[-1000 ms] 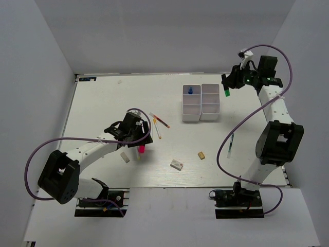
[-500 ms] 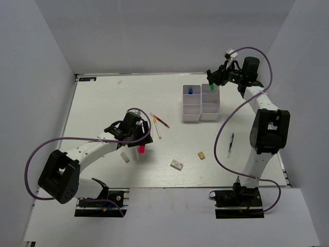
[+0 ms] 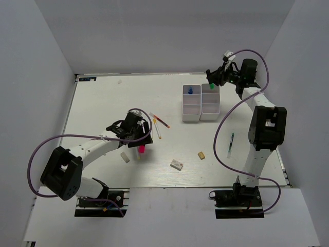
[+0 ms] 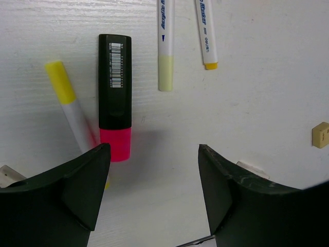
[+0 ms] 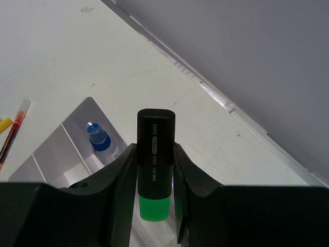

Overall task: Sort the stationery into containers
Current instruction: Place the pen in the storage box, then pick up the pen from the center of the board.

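Observation:
My right gripper (image 3: 212, 78) (image 5: 153, 149) is shut on a green-black marker (image 3: 211, 85) (image 5: 156, 128), held green end down over the far right bin of the white containers (image 3: 191, 114) (image 5: 55, 155). A blue-capped bottle (image 3: 190, 91) (image 5: 98, 138) stands in the far left bin. My left gripper (image 3: 136, 135) (image 4: 154, 154) hangs open just above the table. A pink-black marker (image 3: 141, 149) (image 4: 115, 98) lies ahead of its left finger, beside a yellow-capped pen (image 4: 68, 108). Two white pens (image 4: 165, 51) lie further ahead.
A red pen (image 3: 161, 120) lies near the left gripper. A grey eraser (image 3: 124, 157), a white eraser (image 3: 177, 164) and a tan eraser (image 3: 201, 155) (image 4: 321, 135) sit toward the front. A dark thin pen (image 3: 231, 144) lies beside the right arm.
The right arm swung left with the green-black marker, from beyond the containers' right side to over their far right bin. The left arm barely moved.

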Robot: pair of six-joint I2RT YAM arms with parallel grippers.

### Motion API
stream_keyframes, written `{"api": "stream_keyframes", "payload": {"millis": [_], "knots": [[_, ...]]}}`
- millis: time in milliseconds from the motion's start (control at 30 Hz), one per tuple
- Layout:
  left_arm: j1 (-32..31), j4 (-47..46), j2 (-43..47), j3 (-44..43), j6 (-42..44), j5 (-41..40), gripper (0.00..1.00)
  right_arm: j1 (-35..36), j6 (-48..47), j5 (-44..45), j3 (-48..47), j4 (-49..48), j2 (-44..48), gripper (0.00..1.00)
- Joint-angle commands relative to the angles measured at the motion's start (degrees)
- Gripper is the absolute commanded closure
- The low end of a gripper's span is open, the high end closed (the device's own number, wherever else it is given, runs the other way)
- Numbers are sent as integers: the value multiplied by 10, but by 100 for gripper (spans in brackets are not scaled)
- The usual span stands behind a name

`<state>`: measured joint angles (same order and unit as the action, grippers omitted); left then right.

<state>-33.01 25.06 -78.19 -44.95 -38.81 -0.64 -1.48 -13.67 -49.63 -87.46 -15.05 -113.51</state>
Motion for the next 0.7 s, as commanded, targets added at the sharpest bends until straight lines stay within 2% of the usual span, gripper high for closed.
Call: {"api": "stream_keyframes", "payload": {"millis": [0, 67, 233, 367, 433, 500, 533, 567, 600, 633, 667], "knots": [[-2, -1, -2, -23, 0, 0, 22, -3, -32, 5, 3, -21, -5, 74], [-2, -1, -8, -30, 6, 0, 20, -3, -36, 5, 3, -21, -8, 69], [-2, 10, -21, -47, 11, -10, 19, -5, -36, -1, 19, -30, 11, 46], [-2, 10, -32, -52, 11, -16, 19, -6, -22, -10, 42, -35, 31, 38], [-2, 10, -32, -52, 11, -16, 19, -9, -9, -15, 67, -48, 53, 38], [-2, 10, -37, -52, 11, -16, 23, -9, 7, -22, 81, -71, 67, 39], [-2, 16, -43, -58, 11, -22, 24, -12, 25, -28, 103, -82, 92, 44], [-2, 16, -43, -58, 11, -23, 29, -12, 43, -34, 125, -93, 106, 54], [-2, 21, -50, -63, 11, -23, 30, -13, 44, -34, 125, -93, 106, 54], [-2, 21, -50, -63, 17, -28, 31, -18, 65, -42, 134, -95, 129, 68], [-2, 27, -63, -68, 17, -37, 31, -17, 72, -47, 149, -95, 137, 75]]}}
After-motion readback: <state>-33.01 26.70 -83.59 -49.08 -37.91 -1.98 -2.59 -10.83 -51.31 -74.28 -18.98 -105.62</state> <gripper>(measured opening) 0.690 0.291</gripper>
